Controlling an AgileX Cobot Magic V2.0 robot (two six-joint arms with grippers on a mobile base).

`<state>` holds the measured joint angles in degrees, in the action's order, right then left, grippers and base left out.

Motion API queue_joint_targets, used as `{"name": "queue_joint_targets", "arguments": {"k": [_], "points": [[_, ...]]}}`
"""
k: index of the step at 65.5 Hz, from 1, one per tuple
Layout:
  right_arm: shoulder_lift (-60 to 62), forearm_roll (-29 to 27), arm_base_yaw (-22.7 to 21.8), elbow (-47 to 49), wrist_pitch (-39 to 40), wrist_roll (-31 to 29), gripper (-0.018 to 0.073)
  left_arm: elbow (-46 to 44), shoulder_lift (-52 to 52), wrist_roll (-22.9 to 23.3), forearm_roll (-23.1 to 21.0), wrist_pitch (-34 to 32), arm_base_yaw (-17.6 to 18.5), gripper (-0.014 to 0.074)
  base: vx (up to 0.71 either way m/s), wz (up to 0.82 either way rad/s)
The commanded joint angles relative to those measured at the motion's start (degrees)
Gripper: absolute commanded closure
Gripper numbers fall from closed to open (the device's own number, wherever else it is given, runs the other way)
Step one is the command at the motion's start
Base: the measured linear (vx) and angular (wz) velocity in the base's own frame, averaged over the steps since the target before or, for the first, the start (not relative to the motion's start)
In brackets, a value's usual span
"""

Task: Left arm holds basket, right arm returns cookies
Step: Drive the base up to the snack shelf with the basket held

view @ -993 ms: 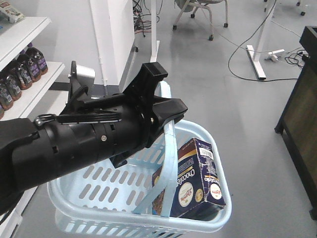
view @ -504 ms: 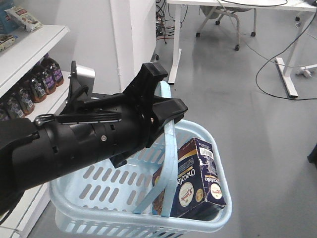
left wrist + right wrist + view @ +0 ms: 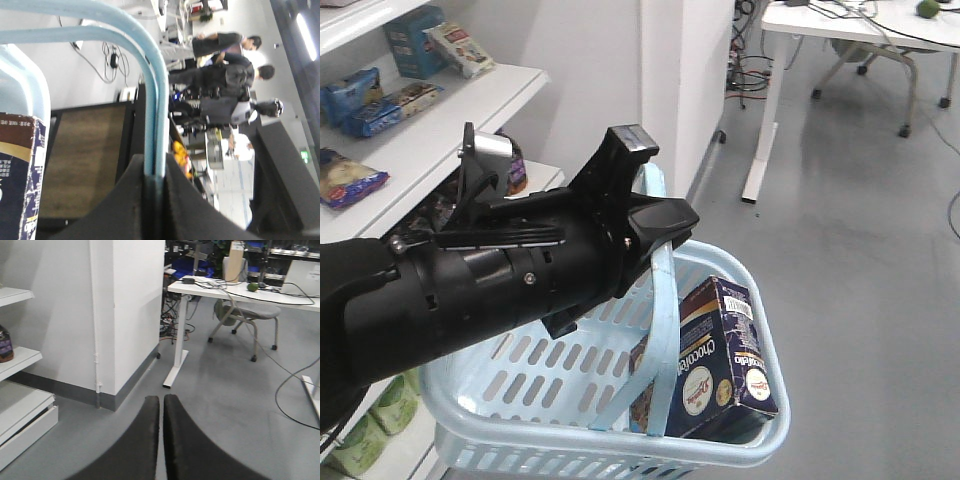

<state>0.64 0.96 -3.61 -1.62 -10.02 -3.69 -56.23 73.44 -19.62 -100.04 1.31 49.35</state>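
White shelf unit (image 3: 470,110) on my left in the front view. One board carries a blue box (image 3: 410,40) and a snack pkt (image 3: 460,48) at the back, blue pkts (image 3: 380,105) lying flat in the middle, and another pkt (image 3: 350,180) nearer the front. Dark bottle (image 3: 513,170) on the board below, green packs (image 3: 380,410) at the bottom. White pillar (image 3: 685,80) behind, grey floor (image 3: 860,260).

White tabletop (image 3: 820,20) top right w/ a green round thing (image 3: 927,8) on it, wheeled chair (image 3: 880,70) beside.

Right wrist view: grey skirting (image 3: 75,392) round the pillar's foot, cable (image 3: 290,385) looping on the floor.

Left wrist view: two people (image 3: 220,45) in dark tops, dark cabinet (image 3: 85,155) w/ brown panel, yellow items (image 3: 180,155) near it, can't tell what.
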Motion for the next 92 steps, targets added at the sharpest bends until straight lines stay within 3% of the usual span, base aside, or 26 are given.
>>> {"name": "queue_joint_targets", "arguments": {"k": [1, 92], "points": [[0.7, 0.2, -0.4, -1.0, 4.1, -0.3, 0.0565, -2.1, -2.1, -0.1, -1.9, 1.2, 0.4, 0.0599, 0.29, 0.47], [0.7, 0.2, -0.4, -1.0, 4.1, -0.3, 0.0565, -2.1, -2.1, -0.1, -1.9, 1.2, 0.4, 0.0599, 0.14, 0.53]]}}
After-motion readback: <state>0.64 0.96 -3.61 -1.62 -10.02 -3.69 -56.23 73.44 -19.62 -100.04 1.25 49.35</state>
